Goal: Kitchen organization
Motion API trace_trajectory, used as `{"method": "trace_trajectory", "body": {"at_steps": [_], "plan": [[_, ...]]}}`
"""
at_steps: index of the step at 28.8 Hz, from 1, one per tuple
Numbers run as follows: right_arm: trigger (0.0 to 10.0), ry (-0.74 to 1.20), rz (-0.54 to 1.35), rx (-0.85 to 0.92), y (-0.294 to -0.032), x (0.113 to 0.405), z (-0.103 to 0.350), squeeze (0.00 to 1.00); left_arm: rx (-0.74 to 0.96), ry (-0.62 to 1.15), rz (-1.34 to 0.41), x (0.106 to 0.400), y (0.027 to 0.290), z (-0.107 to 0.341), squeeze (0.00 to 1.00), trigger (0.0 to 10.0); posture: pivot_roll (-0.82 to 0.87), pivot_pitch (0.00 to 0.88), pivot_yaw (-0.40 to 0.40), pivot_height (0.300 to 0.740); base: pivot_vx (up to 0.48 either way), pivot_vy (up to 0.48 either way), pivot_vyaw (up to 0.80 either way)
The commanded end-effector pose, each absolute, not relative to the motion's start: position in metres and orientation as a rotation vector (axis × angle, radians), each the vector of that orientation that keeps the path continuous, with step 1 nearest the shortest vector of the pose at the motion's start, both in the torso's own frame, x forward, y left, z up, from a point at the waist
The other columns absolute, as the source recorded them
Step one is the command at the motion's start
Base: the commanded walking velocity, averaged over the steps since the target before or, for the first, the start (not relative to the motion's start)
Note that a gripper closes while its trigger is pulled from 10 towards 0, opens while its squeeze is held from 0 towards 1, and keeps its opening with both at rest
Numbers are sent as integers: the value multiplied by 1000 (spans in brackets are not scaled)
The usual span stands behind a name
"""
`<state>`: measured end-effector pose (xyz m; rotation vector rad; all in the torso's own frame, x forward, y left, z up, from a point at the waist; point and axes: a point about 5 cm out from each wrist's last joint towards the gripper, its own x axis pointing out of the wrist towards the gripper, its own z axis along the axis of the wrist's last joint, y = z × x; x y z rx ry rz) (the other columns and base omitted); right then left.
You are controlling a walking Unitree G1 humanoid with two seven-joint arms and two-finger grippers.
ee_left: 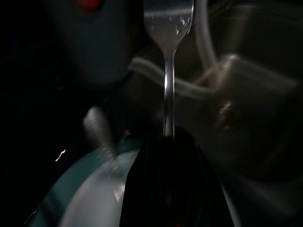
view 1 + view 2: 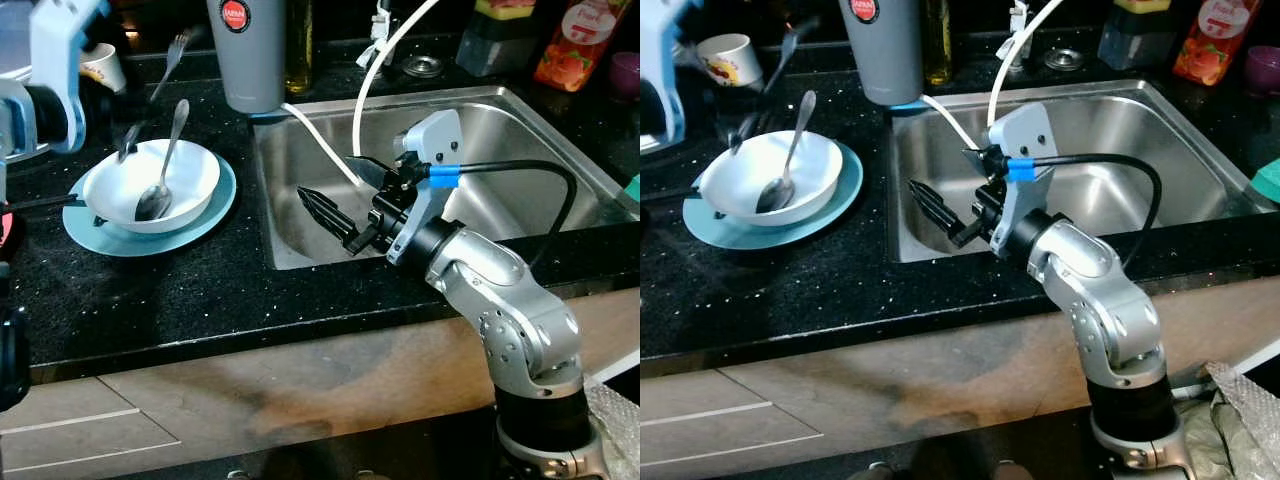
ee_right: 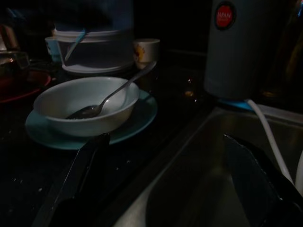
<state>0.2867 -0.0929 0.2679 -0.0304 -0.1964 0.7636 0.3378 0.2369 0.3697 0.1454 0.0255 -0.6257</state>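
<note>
Fork (image 2: 160, 80) sits clamped in left gripper (image 1: 166, 142) at ten o'clock, above white bowl (image 2: 195, 180) holding spoon (image 2: 165, 160) on blue plate (image 2: 215, 215). Right gripper (image 2: 345, 200) spreads wide over sink (image 2: 500, 120), at three o'clock from the bowl.

fork (image 1: 168, 28): tines cut off by frame edge, handle end hidden in dark left gripper (image 1: 168, 189) | left arm (image 2: 50, 70): blurred, cropped at edge | juice bottle (image 2: 582, 40): top cropped | cup (image 2: 103, 65): part hidden by arm
</note>
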Motion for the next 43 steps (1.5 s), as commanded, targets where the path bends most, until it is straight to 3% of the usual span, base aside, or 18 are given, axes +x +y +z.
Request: {"method": "trace_trajectory", "body": {"at_steps": [1, 9, 14, 15, 17, 18, 23, 31, 32, 33, 43], "plan": [[10000, -210, 760, -13, -92, 288, 269, 0, 88, -41, -717, 331, 227, 377, 0, 0, -9, 78, -1, 740, 0, 0, 0], [10000, -254, 660, 70, -92, 294, 276, 0, -22, -23, -601, 339, 206, 341, 0, 0, 2, 84, -3, 740, 0, 0, 0], [10000, -284, 603, 128, -91, 298, 280, 0, -86, -56, -690, 329, 183, 329, 0, 0, 5, 88, 1, 740, 0, 0, 0], [10000, -298, 578, 167, -92, 299, 283, 914, -45, -144, -747, 319, 170, 326, 0, 0, 5, 91, 6, 740, 0, 0, 0], [10000, -301, 572, 180, -92, 300, 284, 914, -26, -172, -778, 315, 165, 324, 0, 0, 5, 91, 6, 740, 0, 0, 0], [10000, -300, 575, 205, -92, 299, 284, 1000, -45, -184, -825, 306, 155, 318, 0, 0, 8, 86, 13, 740, 0, 0, 0], [10000, -290, 603, 232, -88, 298, 284, 1000, 48, -174, -821, 294, 143, 295, 0, 0, 12, 74, 20, 740, 0, 0, 0], [10000, -270, 643, 294, -84, 296, 289, 1000, 128, -221, -679, 288, 151, 280, 0, 0, 14, 71, 12, 740, 0, 0, 0], [10000, -262, 659, 299, -82, 295, 289, 584, 131, -234, -639, 287, 155, 279, 0, 0, 13, 73, 11, 740, 0, 0, 0], [10000, -257, 670, 302, -80, 293, 288, 0, 134, -241, -612, 286, 157, 279, 0, 0, 14, 74, 10, 740, 0, 0, 0], [10000, -184, 734, 308, -68, 286, 279, 0, 50, -224, -593, 281, 148, 259, 0, 0, 14, 74, 7, 740, 0, 0, 0]]}}
